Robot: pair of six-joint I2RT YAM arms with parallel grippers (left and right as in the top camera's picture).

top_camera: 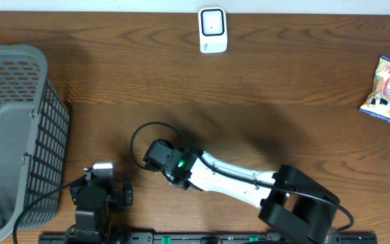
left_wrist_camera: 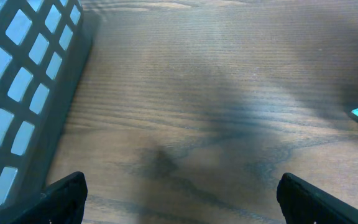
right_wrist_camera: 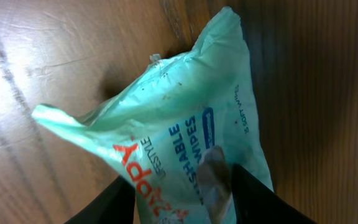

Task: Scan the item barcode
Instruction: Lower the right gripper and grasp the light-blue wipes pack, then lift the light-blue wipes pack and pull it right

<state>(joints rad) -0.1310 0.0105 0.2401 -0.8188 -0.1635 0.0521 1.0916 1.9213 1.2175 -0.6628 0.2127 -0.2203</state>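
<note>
Mint-green wipes pack (right_wrist_camera: 185,124), printed "ZAPPY" in red and "FLUSHABLE WIPES" in blue, lies on the counter (right_wrist_camera: 55,56), between the right gripper's (right_wrist_camera: 182,199) closing fingers. The left gripper's (left_wrist_camera: 179,196) fingers stand spread beside a grey basket (left_wrist_camera: 17,93).

On surface (top_camera: 283,81): basket (top_camera: 12,135) at left edge, scanner (top_camera: 212,30) far centre, snack packs (top_camera: 386,91) far right, wipes (right_wrist_camera: 185,143) between right fingers (right_wrist_camera: 257,199).

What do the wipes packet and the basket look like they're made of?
The wipes packet looks like thin, soft plastic film, pale green and slightly glossy; it creases and bunches. The basket is probably rigid grey plastic with a matte finish, judging by its moulded grid walls.
</note>
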